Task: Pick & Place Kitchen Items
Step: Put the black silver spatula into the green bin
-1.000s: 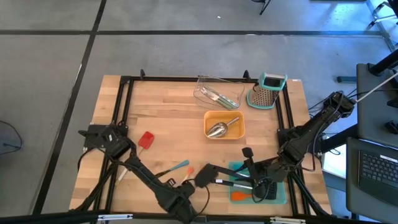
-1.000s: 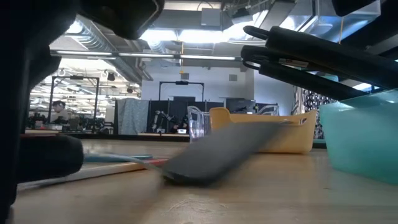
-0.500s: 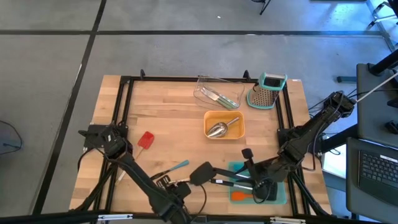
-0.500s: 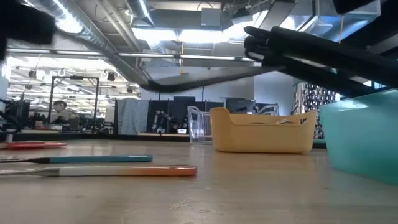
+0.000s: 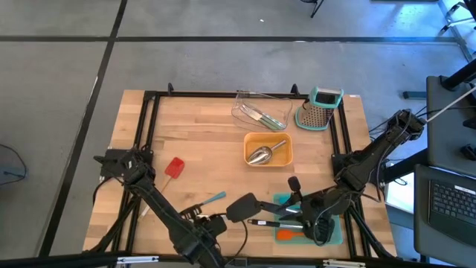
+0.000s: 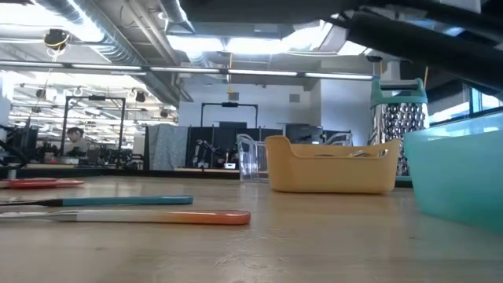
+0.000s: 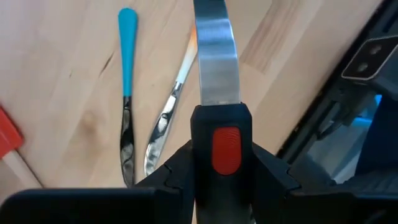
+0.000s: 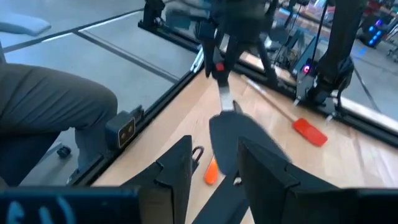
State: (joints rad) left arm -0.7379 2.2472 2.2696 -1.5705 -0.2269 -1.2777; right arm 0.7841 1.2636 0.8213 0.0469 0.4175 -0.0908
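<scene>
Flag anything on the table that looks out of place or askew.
The black spatula hangs in the air above the table, gripped at its handle end by the left gripper. A red spatula lies loose, outside any tray.

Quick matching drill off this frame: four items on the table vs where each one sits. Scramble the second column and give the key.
Items
1. shiny steel scoop
2. flat red silicone spatula head
3. black spatula with steel neck and red button
4. steel box grater with teal top

Places
A. bare wood, left half of the table
B. far right corner of the table
C. in the orange tray
D. held up by the left gripper

Pairs: 1-C, 2-A, 3-D, 4-B
</scene>
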